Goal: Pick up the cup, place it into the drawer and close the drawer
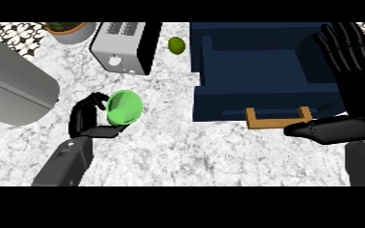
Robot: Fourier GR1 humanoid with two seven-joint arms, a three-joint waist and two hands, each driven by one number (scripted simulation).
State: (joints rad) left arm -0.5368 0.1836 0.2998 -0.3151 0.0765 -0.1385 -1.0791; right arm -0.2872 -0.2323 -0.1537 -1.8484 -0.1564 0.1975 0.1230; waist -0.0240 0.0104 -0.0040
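Bright, flat, even light across counter (214, 149); drawer (257, 67) inside darker, shadows v. soft.

The white marbled table (200, 154) carries one bright green glossy cup (125, 107), one dark blue drawer (264, 72) with a single tan wooden handle (279, 117), and one small round green fruit (176, 45). There is also one silver box-shaped toaster (125, 46) with two slots in its top, one plant in a grey round pot (69, 31), one large grey rounded container (21, 92), and one corner of black-and-white patterned tiling (21, 35). Two black hands show, one left hand (84, 118) and one right hand (351, 84), each on its own forearm.
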